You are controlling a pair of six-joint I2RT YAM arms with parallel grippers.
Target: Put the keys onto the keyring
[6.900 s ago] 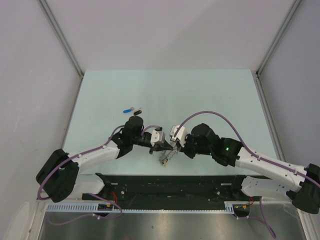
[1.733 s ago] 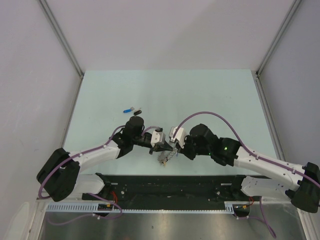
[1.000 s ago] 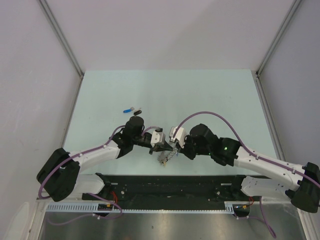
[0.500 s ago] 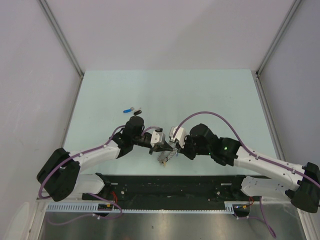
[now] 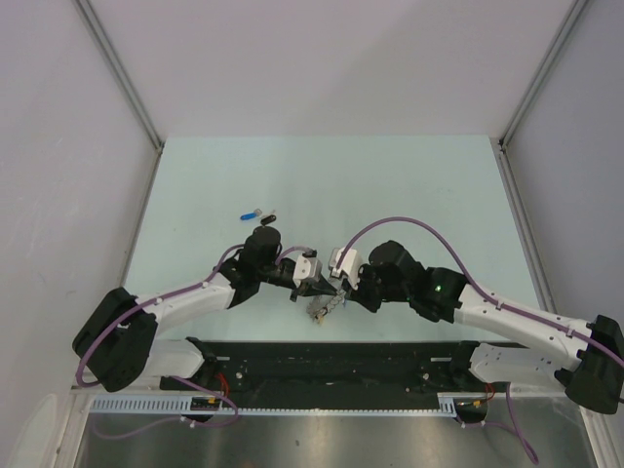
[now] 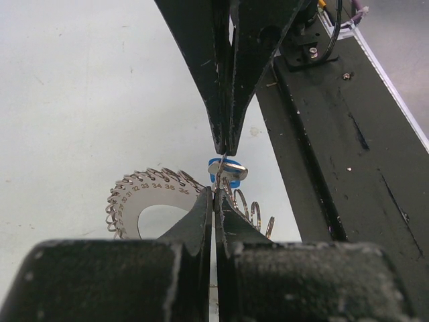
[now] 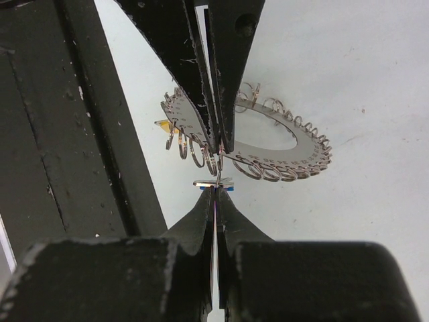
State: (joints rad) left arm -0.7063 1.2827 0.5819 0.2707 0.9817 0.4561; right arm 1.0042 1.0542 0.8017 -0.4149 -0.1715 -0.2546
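The pale table [image 5: 409, 185] lies below, and the 2 arms reach in from either side to meet directly over the keyring [image 6: 151, 201], the left arm [image 5: 185, 302] from the ring's left and the right arm [image 5: 507, 312] from its right. The keyring hangs close to the arms' bases, lifted off the surface. The left gripper [image 6: 213, 195] is pinched fully together at that edge, apparently clamping the ring by 1 of its wire loops [image 6: 249, 209]. The right gripper [image 7: 214, 192] faces it tip to tip, also closed tight, with a blue-headed key [image 6: 228, 168] at its fingertips, just beside the ring's fringe. A yellowish piece [image 7: 163, 125] shows at the ring's rim on the bases' side; whether it is a key hanging there is too small to tell. 2 more keys, 1 blue [image 5: 253, 212] and 1 black [image 5: 270, 215], lie well apart from the ring, beyond it and to its left. The step in hand looks like threading the held key onto a loop. The next move probably calls for a very fine nudge of the key's hole along the wire while the left side holds the ring steady, since any slip could drop the key.
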